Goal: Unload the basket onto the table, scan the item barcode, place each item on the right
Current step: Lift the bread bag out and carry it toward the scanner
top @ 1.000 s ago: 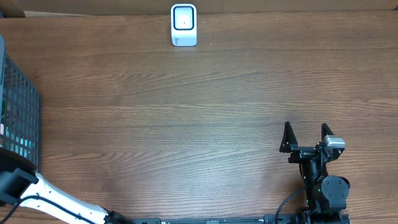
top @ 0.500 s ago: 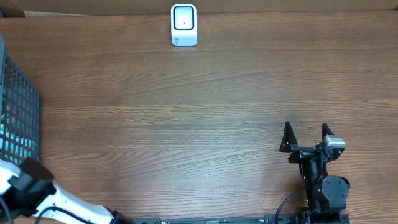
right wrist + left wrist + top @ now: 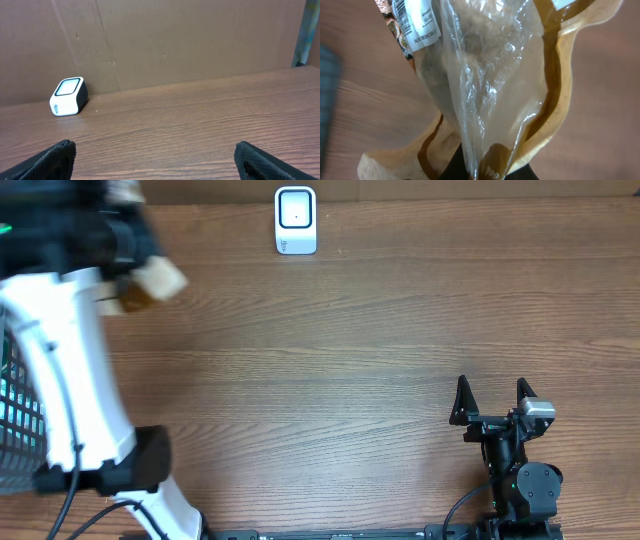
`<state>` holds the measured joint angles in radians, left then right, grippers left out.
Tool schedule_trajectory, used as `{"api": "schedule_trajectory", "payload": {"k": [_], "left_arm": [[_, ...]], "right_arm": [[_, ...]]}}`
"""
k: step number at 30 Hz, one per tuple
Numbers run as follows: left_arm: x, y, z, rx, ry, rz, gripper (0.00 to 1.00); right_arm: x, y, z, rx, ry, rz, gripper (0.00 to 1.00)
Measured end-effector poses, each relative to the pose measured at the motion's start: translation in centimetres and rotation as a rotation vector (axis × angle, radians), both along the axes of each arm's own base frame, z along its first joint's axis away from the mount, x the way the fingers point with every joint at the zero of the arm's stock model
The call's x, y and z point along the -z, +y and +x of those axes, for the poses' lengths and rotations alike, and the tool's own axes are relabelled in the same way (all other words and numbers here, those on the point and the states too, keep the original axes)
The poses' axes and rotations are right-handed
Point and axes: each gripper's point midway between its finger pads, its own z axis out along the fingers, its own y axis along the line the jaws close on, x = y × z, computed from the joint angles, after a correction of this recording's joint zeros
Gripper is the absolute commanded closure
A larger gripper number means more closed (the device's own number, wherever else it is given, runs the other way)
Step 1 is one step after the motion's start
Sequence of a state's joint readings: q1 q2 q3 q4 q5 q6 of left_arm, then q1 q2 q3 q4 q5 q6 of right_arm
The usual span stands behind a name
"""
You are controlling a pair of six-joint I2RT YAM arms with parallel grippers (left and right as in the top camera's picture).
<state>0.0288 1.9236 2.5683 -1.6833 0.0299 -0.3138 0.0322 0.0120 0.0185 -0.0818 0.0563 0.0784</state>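
The left hand (image 3: 482,169) is pinching shut on the bottom edge of a floppy pouch of clear film and tan paper (image 3: 485,85), and is carrying it above the brown wood-grain desk (image 3: 350,360), a little to the left of the small white box-shaped scanner (image 3: 296,220) and not yet over it. The pouch's white printed barcode label (image 3: 415,22) is sitting at the end farthest from the fingers, on the face turned toward the wrist camera. Since the scanner's window seems to be facing upward, the arm is probably needing to bring that far end over the window and to roll the wrist so the label is looking down at it. The film is creasing and shining, so holding the label flat and steady there is likely to matter. The right hand (image 3: 493,402) is resting wide open and empty, well apart from the scanner on its near-right side.
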Motion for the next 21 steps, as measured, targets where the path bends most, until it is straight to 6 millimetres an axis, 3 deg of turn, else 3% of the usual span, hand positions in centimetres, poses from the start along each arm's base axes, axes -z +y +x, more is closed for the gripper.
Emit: {"api": "schedule_trajectory", "payload": {"k": [3,8,13,14,16,17,18,21], "left_arm": [[4.4,-5.2,0.4,0.098,0.136,0.008,0.96],[13.8,-12.9,0.5,0.197,0.353,0.045,0.96],[22.9,-19.0,-1.2,0.252,0.528,0.102,0.96],[24.0,-19.7,-1.6,0.260,0.548,0.113,0.87],[25.5,-20.8,-2.1,0.266,0.574,0.125,0.40],[26.1,-21.3,-2.3,0.278,0.586,0.133,0.26],[26.5,-21.7,-2.6,0.285,0.593,0.138,0.20],[26.7,-22.2,-2.9,0.286,0.601,0.143,0.18]], "right_arm": [[0.0,0.0,0.0,0.000,0.000,0.000,0.00],[0.0,0.0,0.0,0.000,0.000,0.000,0.00],[0.0,0.0,0.0,0.000,0.000,0.000,0.00],[0.0,0.0,0.0,0.000,0.000,0.000,0.00],[0.0,0.0,0.0,0.000,0.000,0.000,0.00],[0.0,0.0,0.0,0.000,0.000,0.000,0.00],[0.0,0.0,0.0,0.000,0.000,0.000,0.00],[0.0,0.0,0.0,0.000,0.000,0.000,0.00]]}}
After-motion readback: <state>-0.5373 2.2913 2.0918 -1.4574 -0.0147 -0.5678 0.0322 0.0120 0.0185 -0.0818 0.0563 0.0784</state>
